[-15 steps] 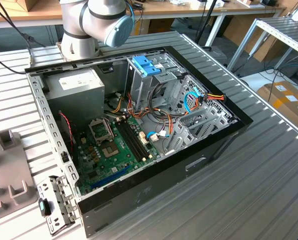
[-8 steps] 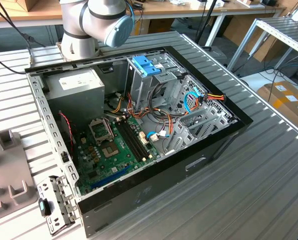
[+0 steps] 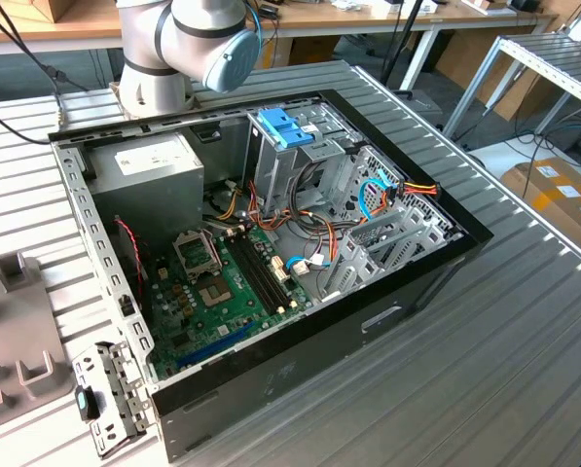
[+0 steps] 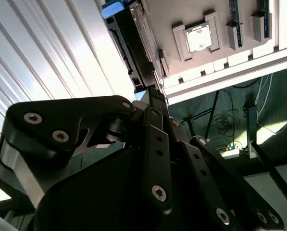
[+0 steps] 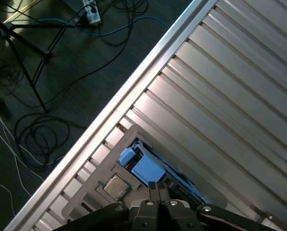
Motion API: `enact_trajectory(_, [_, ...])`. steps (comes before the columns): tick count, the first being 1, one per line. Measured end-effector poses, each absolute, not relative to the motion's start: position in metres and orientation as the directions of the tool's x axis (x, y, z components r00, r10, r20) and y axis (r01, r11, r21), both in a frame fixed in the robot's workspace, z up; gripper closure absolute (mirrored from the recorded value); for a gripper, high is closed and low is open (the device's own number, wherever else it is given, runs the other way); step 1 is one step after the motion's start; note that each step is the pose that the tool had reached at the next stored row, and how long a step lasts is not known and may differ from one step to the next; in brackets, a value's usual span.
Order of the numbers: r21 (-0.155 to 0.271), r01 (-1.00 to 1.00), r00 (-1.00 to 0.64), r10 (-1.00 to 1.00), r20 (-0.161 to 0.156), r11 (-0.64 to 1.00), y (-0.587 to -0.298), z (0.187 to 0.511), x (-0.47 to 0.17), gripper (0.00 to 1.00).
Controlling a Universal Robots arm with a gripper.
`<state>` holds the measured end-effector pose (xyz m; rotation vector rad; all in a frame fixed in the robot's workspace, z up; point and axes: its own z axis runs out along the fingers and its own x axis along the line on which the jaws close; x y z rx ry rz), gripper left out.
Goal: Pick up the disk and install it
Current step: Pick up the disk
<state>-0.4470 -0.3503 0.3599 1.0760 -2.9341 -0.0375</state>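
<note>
The gripper (image 4: 155, 94) is clenched: its 2 black fingers (image 4: 157, 144) meet at the tips with nothing showing between them. Just past those tips in the second wrist view stands the disk (image 4: 133, 43), seen edge-on as a dark slab; whether the tips touch it I cannot tell. A blue bracket (image 5: 145, 167) sits against the disk, right ahead of the gripper (image 5: 157, 186) in the first wrist view. Beside the bracket lies a square chip (image 5: 115, 186), set in a grey tray (image 5: 97, 168). The tray rests on a ribbed metal table (image 5: 230, 96), near its edge. Beyond that edge, cables (image 5: 37, 130) coil on the dark floor. In the exterior view the arm (image 3: 193, 39) rises behind an open computer case (image 3: 271, 243) lying on the table.
</note>
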Motion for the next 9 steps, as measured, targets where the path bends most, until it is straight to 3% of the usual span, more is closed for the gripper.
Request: enact_trajectory(9, [0.028,-0.761,-0.648,-0.761,0.007,0.648,-0.3503,0.3595,-0.4470,0.89])
